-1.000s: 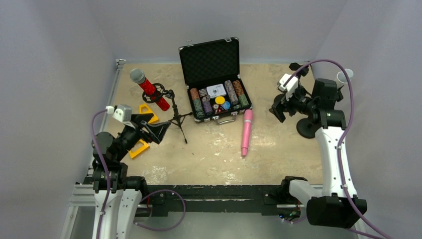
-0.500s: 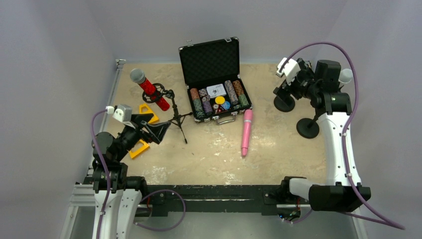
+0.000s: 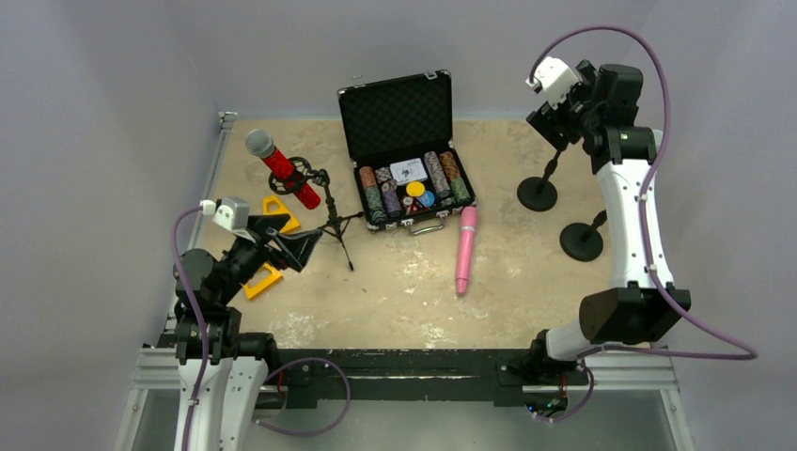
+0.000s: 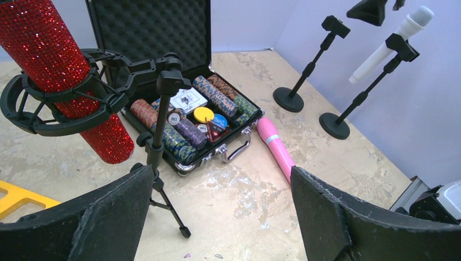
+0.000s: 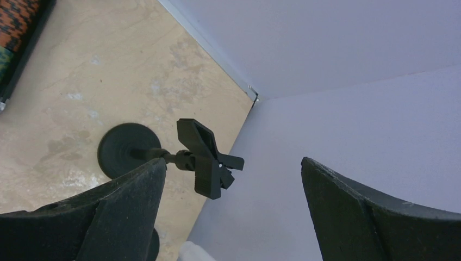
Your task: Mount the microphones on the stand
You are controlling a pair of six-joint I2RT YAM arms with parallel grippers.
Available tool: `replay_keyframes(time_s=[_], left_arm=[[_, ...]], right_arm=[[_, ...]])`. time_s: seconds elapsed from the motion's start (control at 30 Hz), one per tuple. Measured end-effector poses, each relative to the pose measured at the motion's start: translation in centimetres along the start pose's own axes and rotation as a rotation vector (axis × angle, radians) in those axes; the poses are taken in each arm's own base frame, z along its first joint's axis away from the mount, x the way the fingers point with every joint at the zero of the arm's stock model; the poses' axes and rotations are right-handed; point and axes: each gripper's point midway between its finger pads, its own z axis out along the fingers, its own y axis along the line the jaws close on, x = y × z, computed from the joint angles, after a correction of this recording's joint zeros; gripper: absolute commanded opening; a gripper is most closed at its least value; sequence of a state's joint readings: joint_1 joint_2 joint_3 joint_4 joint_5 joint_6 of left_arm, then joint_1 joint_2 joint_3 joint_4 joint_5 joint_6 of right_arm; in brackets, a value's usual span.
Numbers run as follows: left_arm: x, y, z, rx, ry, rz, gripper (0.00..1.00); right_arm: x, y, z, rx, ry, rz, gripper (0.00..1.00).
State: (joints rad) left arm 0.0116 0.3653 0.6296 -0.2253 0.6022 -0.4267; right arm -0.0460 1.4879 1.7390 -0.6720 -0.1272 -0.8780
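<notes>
A worn beige tabletop (image 3: 404,301) sits boxed in by pale lilac walls. Near the far-left corner, the glittery red microphone (image 4: 49,49) sits in the ring of a black shock mount (image 3: 299,174) on a tripod stand (image 3: 334,221). Its long axis is tilted, with the silver grille raised toward that corner.

The pink microphone (image 3: 465,249) lies flat at mid-table. It runs from the far edge toward the near edge, its far end just beside the front of an open poker chip case (image 3: 409,169). The case's foam-lined lid stands upright over rows of chips, a card deck and a yellow disc.

By the right edge, the white microphone (image 4: 380,51) slants in the clip of a round-base stand (image 3: 581,242), silver head uppermost. A second round-base stand (image 3: 538,193) behind it holds nothing.

The left gripper (image 4: 222,185) hangs high near the left edge, its claw released and empty. The right gripper (image 5: 231,163) hangs high over the far-right corner, claw spread wide above the bare clip (image 5: 204,157).
</notes>
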Motion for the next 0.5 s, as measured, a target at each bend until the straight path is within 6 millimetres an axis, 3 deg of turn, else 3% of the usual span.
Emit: replay_keyframes(time_s=[0.17,0.5], left_arm=[[0.0,0.0,0.0,0.0,0.0,0.0,0.99],[0.0,0.0,0.0,0.0,0.001,0.0,0.99]], right_arm=[[2.6,0.4,2.9,-0.009,0.103,-0.013,0.95],[5.0,1.4,5.0,0.0,0.178,-0.085,0.9]])
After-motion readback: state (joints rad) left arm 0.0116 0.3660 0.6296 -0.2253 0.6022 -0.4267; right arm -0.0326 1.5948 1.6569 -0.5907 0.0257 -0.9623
